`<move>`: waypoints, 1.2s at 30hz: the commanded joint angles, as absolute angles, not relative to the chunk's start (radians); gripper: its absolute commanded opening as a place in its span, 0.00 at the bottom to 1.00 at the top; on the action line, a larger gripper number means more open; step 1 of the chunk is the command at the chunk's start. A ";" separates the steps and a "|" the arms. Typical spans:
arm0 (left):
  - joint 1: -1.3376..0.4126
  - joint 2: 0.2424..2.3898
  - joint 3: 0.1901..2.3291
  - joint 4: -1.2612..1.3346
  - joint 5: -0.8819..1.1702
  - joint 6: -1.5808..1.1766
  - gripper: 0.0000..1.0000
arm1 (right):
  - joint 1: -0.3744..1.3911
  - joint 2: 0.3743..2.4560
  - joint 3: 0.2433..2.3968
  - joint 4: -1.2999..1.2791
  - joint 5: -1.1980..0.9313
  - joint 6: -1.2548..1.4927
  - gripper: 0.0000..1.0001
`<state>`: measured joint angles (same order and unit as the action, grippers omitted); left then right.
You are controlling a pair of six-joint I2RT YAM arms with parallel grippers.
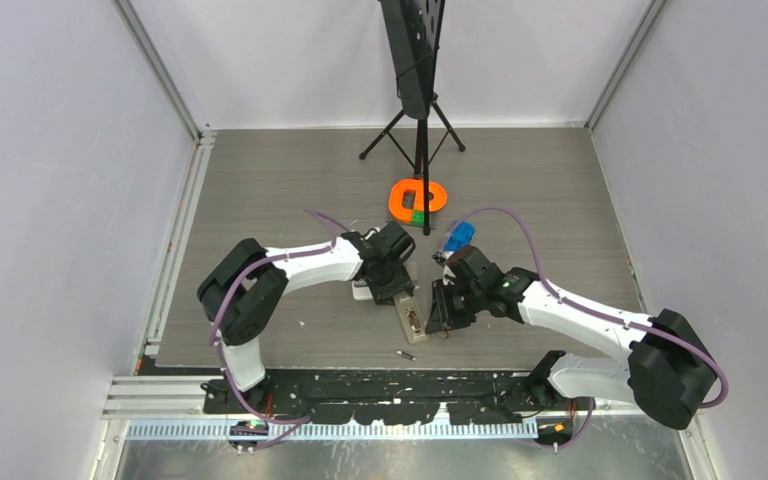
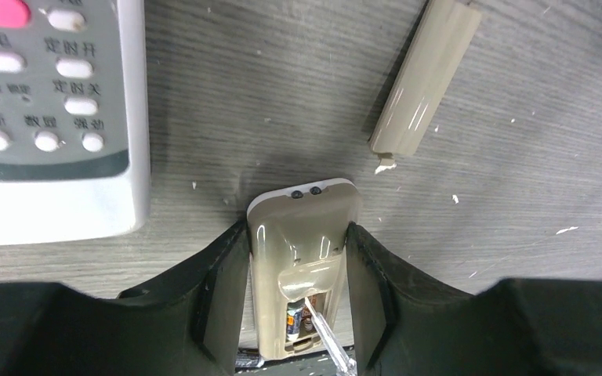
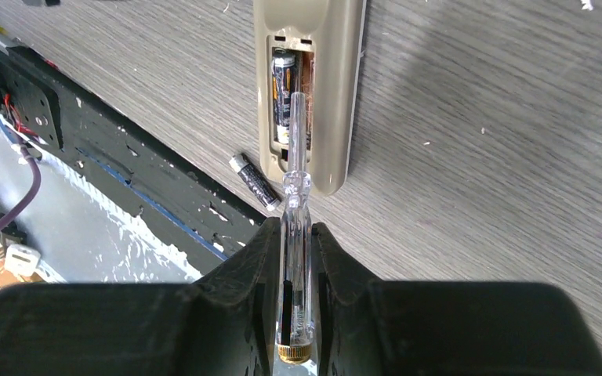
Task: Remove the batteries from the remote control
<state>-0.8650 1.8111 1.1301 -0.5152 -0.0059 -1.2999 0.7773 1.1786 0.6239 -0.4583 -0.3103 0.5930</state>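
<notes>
My left gripper [image 2: 298,239] clamps the remote [image 3: 331,149] by its sides; my right gripper [image 3: 295,235] pinches the clear screwdriver [image 3: 294,149]. In my right wrist view the seated battery [image 3: 284,82] lies just at the tip's 9 o'clock, and the loose battery [image 3: 255,182] at the remote's 7 o'clock. I should pry gently under the seated one's end.

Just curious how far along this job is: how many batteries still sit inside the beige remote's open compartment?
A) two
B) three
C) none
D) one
D: in the right wrist view a single battery lies in the compartment of the beige remote. The slot beside it is bare, and a loose battery lies on the table next to the remote.
</notes>
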 commanded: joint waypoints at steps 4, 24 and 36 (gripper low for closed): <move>-0.818 1.854 1.081 -0.540 -0.185 -1.264 0.25 | 0.755 1.130 0.671 -0.485 -0.298 0.580 0.01; -0.815 1.871 1.117 -0.526 -0.197 -1.126 0.20 | 0.724 1.302 0.741 -0.465 -0.511 0.453 0.00; -0.810 1.906 1.128 -0.476 -0.160 -1.112 0.18 | 0.724 1.334 0.737 -0.407 -0.555 0.456 0.00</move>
<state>-0.8326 1.8217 1.1473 -0.4713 -0.0563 -1.1397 0.7170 1.3170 0.6975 -0.4835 -0.4606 0.4755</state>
